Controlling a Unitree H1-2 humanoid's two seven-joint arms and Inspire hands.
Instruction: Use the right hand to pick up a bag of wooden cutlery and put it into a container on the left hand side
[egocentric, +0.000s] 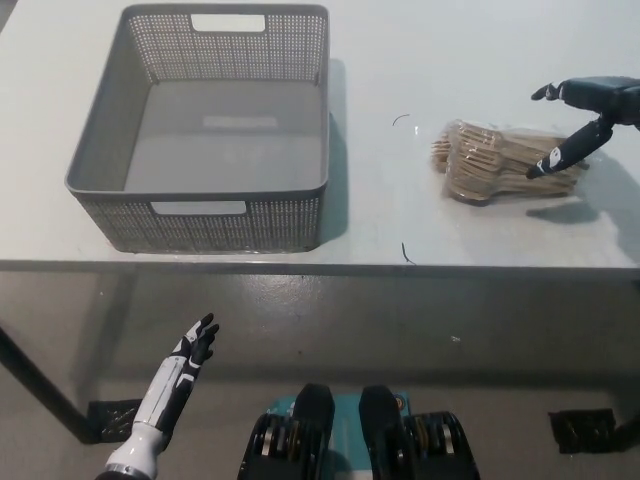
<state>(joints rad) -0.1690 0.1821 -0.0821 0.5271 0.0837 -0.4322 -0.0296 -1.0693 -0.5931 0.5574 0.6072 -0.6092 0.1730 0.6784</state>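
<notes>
A clear bag of wooden cutlery (500, 162) lies on the white table (400, 60), right of centre. My black right hand (578, 118) hovers over the bag's right end, open, with its fingers spread; one fingertip reaches down to the bag's right side and another points left above it. The grey perforated container (208, 125) stands on the table's left part and holds nothing. My white left hand (178, 370) rests open below the table's front edge at the lower left.
The table's front edge (320, 264) runs across the picture below the container and the bag. Two small dark marks (405, 252) lie on the tabletop between them. Below the edge is grey floor.
</notes>
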